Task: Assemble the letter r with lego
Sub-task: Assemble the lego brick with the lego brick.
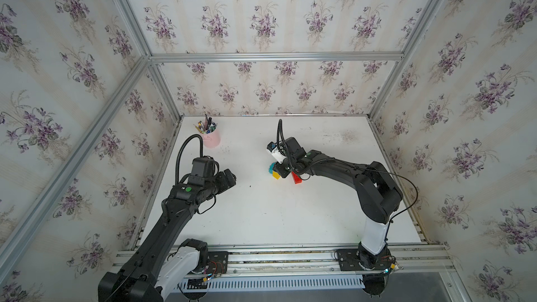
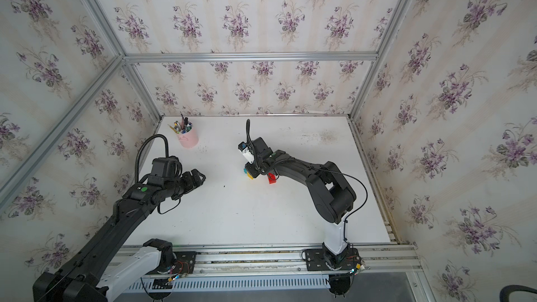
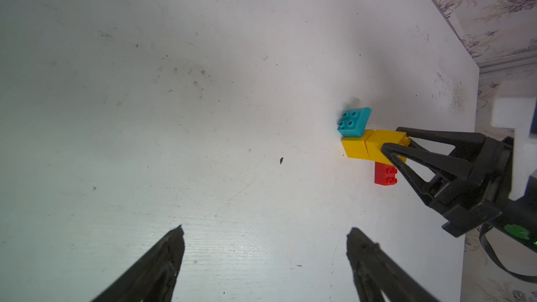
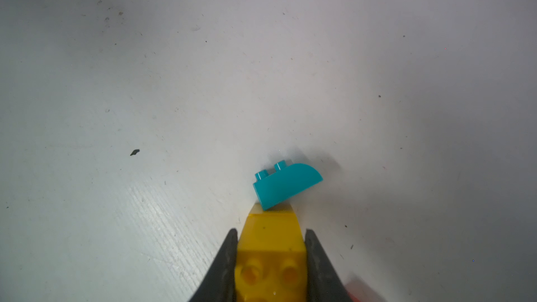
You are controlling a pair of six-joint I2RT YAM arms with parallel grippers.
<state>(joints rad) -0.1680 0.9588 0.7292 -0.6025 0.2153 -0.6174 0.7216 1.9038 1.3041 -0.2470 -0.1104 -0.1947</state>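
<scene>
The left gripper [image 3: 266,228] hangs spread and empty, still and well away from the tilted teal brick [image 3: 354,122] — while the right gripper [image 4: 270,230] clamps the yellow bar [image 3: 363,146] steady mid-worktop [image 1: 261,213], red brick [image 3: 385,172] at its right end.

No text or numbers legible — none anywhere.

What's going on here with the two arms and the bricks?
The right gripper is shut on a yellow bar made of two bricks. A teal brick sits tilted at the bar's free end, and a red brick touches its side near the grip. The left gripper is open, empty, and well apart from the bricks.
</scene>
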